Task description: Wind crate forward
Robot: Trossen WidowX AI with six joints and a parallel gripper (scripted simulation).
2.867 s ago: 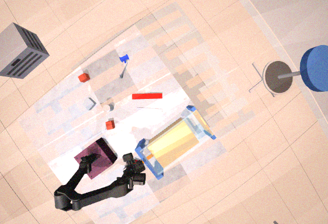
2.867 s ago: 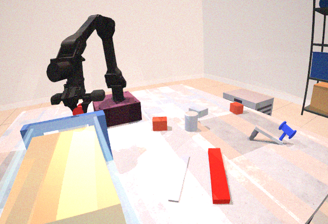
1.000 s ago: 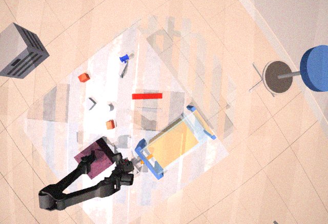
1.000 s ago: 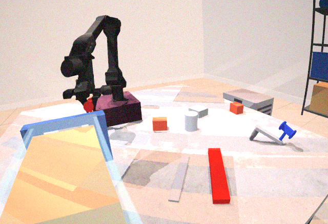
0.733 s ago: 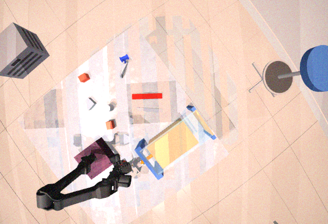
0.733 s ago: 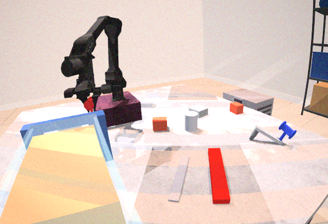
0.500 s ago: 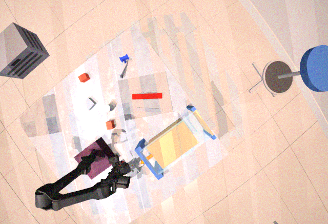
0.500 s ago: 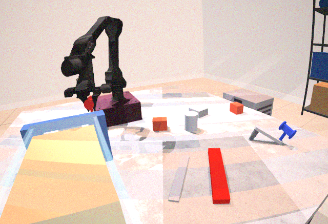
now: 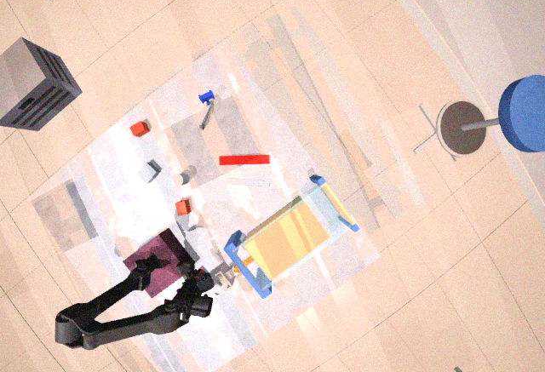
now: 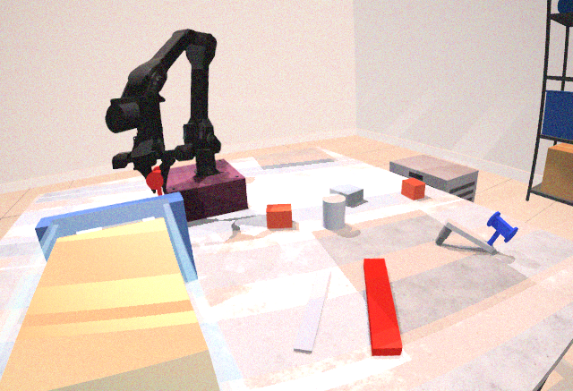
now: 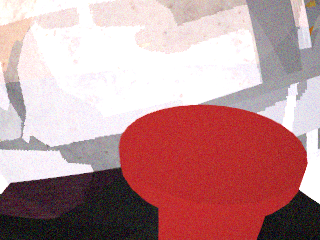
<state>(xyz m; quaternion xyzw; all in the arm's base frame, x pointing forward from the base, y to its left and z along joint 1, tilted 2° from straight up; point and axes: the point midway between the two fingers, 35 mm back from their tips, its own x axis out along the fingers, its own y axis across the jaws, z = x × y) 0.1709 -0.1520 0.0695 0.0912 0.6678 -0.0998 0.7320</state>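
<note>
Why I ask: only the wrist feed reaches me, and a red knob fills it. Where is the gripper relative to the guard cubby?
Observer: The gripper is shut on the red knob just outside the cubby's mouth, beside the blue frame and by the grey winch.
Operator: Does the crate look flat?
Observer: In the top view the crate looks level inside the clear panels. I cannot tell whether its front touches the frame.
Operator: Any strap showing?
Observer: Yes, an orange strap shows between the winch and the crate.
</note>
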